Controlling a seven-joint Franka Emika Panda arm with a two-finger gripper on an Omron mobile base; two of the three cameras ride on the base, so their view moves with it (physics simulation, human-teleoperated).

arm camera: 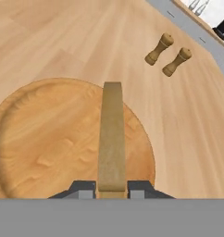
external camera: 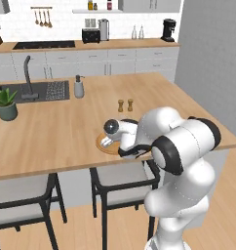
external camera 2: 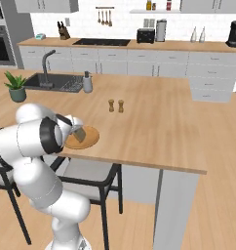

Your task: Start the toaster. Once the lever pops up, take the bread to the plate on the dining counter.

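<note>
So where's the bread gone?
The bread is pinched edge-on in the gripper, just over the plate on the dining counter, with two small wooden shakers beyond it.

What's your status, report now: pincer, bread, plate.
Pincer shut on the bread, slice edge-on above the plate. Plate near the dining counter edge. Two small shakers stand beyond the plate, apart from it.

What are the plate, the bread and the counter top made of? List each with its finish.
Plate: looks like wood or wood-toned ceramic, matte; faint grain streaks, raised rim.
Bread: a dull tan-olive slab, seen edge-on in the shut gripper; no crumb texture visible.
Dining counter: light wood, smooth satin; long grain lines.
</note>
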